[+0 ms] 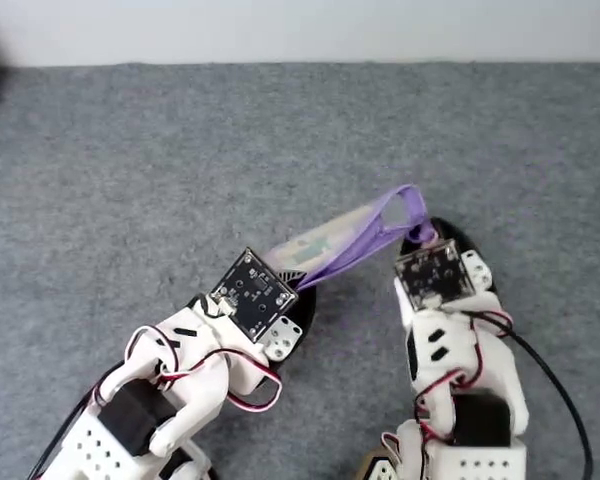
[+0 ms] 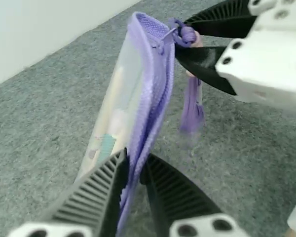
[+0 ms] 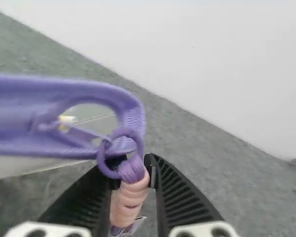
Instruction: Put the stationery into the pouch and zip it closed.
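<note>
**Two grippers hold a pouch taut between them**

Two arms meet at the pouch [image 1: 352, 238], a clear-sided case with a purple zip band, which stretches between them above the grey table [image 1: 130, 150]. The left gripper [image 2: 133, 165] is clenched on the pouch's zip edge at one end, with the purple band pinched between its ribbed black fingers [image 2: 101, 185]. At the pouch's other end the right gripper [image 3: 133, 168] grasps the pull [image 3: 130, 170], a purple cord loop threaded with a pink bead [image 3: 128, 197]; the bead sits between the two fingers. In the left wrist view that same right gripper [image 2: 181, 37] closes on the pull [image 2: 187, 34] just beside the pouch's far corner, and a purple tassel [image 2: 191, 108] hangs from the pull below it. The pouch [image 2: 138, 89] stands on edge, zip band uppermost. Pale stationery [image 2: 108, 143] shows through the clear side, inside the pouch, though its kinds cannot be told. In the right wrist view the band [image 3: 64, 94] curves round the pouch's end next to the pull; how far the zip is drawn cannot be told. A white wall [image 1: 280, 30] runs along the table's edge beyond the pouch
</note>
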